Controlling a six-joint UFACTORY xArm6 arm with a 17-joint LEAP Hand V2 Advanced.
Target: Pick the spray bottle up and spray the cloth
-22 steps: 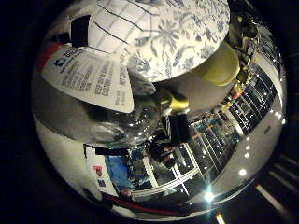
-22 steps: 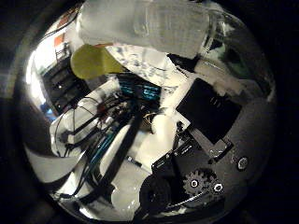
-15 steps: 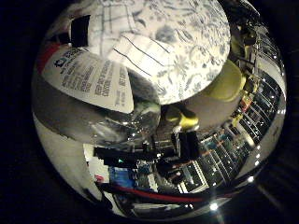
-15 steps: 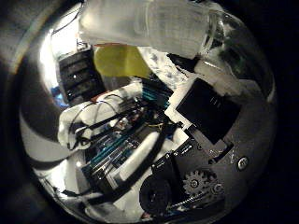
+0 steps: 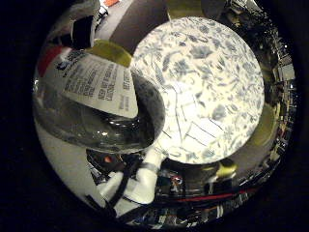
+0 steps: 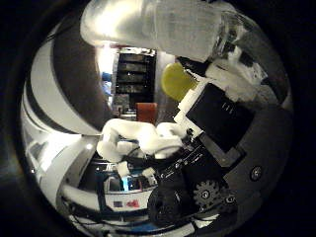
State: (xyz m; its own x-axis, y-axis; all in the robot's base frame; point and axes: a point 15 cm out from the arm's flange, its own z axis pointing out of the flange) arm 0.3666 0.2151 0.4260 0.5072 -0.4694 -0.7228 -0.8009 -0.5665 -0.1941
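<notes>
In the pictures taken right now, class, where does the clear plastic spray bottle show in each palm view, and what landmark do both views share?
Little finger side palm view: the clear plastic spray bottle, its white printed label showing, fills the area beside the blue floral surface.
Thumb side palm view: its clear body runs along the edge, above the robot hand.
Shared landmark: the bottle itself, close to the palm.

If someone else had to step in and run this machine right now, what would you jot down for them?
Hand: shut on the spray bottle, which sits close against the palm, so it looks lifted already.
Cloth: white with dark check lines, spread out on a round surface with a blue flower pattern right in front of the palm and past the bottle.
Done: bottle picked up and brought to the cloth.
Left: spray the cloth. Whether any spray has landed cannot be told from these views.
</notes>
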